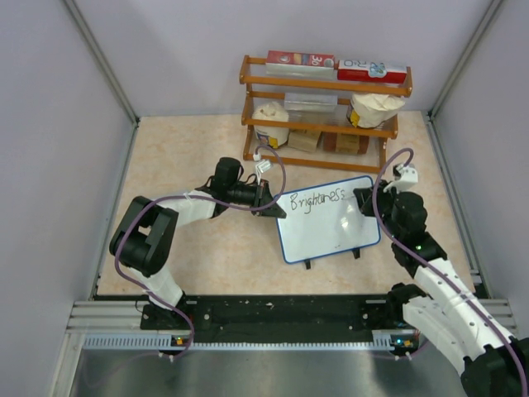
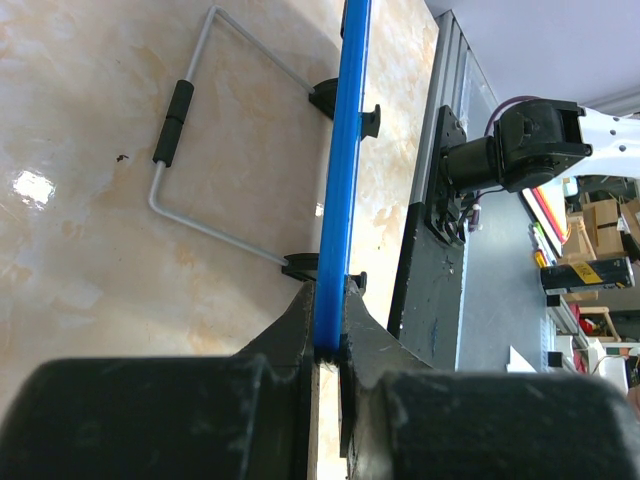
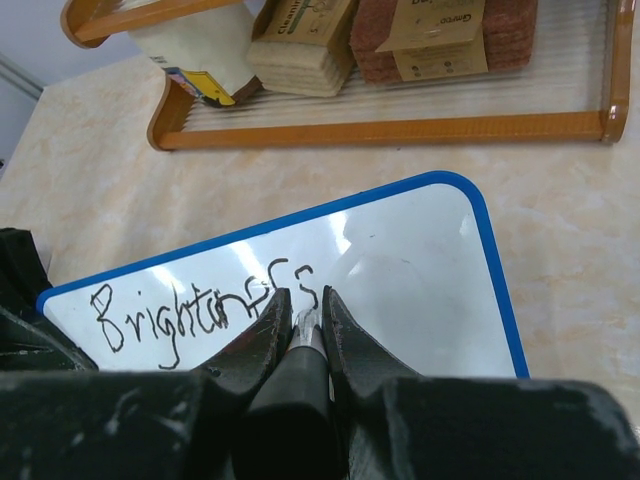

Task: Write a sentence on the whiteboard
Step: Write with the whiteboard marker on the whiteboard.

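Observation:
The whiteboard (image 1: 329,222) stands tilted on small black feet in the middle of the table. Black lettering reading "Brightness" (image 1: 314,199) runs along its top edge and also shows in the right wrist view (image 3: 200,310). My left gripper (image 1: 266,198) is shut on the board's left blue rim (image 2: 340,180). My right gripper (image 3: 305,305) is shut on a black marker (image 3: 300,365), its tip at the board surface (image 3: 420,290) just after the last "s". In the top view my right gripper (image 1: 364,198) is at the board's upper right.
A wooden rack (image 1: 328,132) with boxes, bags and sponges stands behind the board. The board's wire stand with a black grip (image 2: 172,120) lies behind it. Grey walls close in both sides, and a metal rail (image 1: 281,318) runs along the near edge.

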